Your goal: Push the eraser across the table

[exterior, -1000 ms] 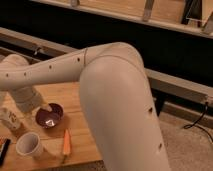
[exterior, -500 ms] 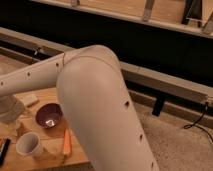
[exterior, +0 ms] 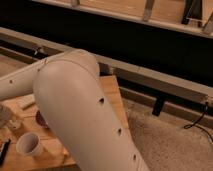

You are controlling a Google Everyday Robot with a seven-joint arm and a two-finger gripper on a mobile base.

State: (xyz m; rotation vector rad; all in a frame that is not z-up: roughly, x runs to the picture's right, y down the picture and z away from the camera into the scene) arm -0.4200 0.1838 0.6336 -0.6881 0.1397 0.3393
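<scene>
Reaching over the small low honey-coloured wooden plank table [exterior: 112, 96], my bulky beige arm [exterior: 85, 115] covers most of its top. My gripper [exterior: 5, 116] is the grey shape at the table's left end; I cannot tell its state. The pale flat rectangular eraser [exterior: 26, 102] lies on the table's far-left part, beside my arm. A white round cup [exterior: 29, 144] stands near the table's front edge.
</scene>
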